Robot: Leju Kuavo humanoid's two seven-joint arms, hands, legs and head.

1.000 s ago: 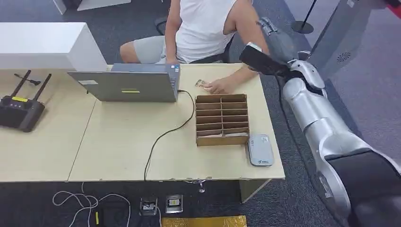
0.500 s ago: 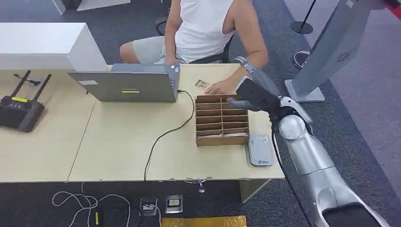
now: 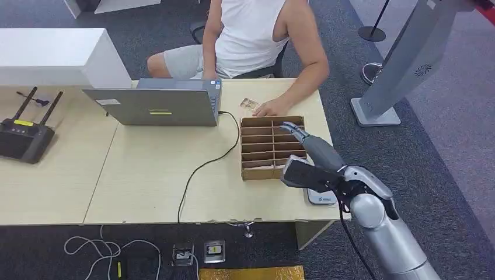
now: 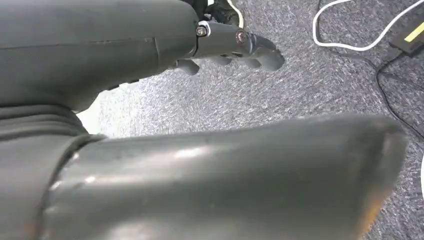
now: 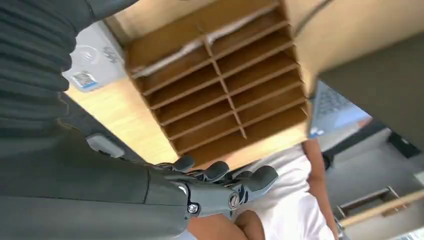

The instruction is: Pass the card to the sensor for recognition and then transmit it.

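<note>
Your right hand (image 3: 300, 153) hovers over the right side of the wooden divided box (image 3: 273, 147), fingers (image 5: 250, 181) extended, slightly apart and holding nothing. In the right wrist view the same fingers reach across the box toward the seated person (image 3: 257, 35). The card reader (image 3: 322, 195), a flat grey-white sensor pad, lies on the desk (image 3: 146, 181) just beside the box's near right corner, partly hidden under your forearm. One card (image 3: 249, 104) lies on the desk beyond the box, next to the person's hand (image 3: 272, 107) and apart from your right hand. The box holds two columns of narrow slots; pale cards (image 5: 195, 44) lie in the row nearest the reader, and you cannot tell whether the other slots hold anything. A laptop (image 3: 154, 105) stands left of the box, its black cable (image 3: 204, 166) running off the front edge. Your left hand (image 4: 225, 47) hangs above grey carpet, fingers extended and holding nothing.
</note>
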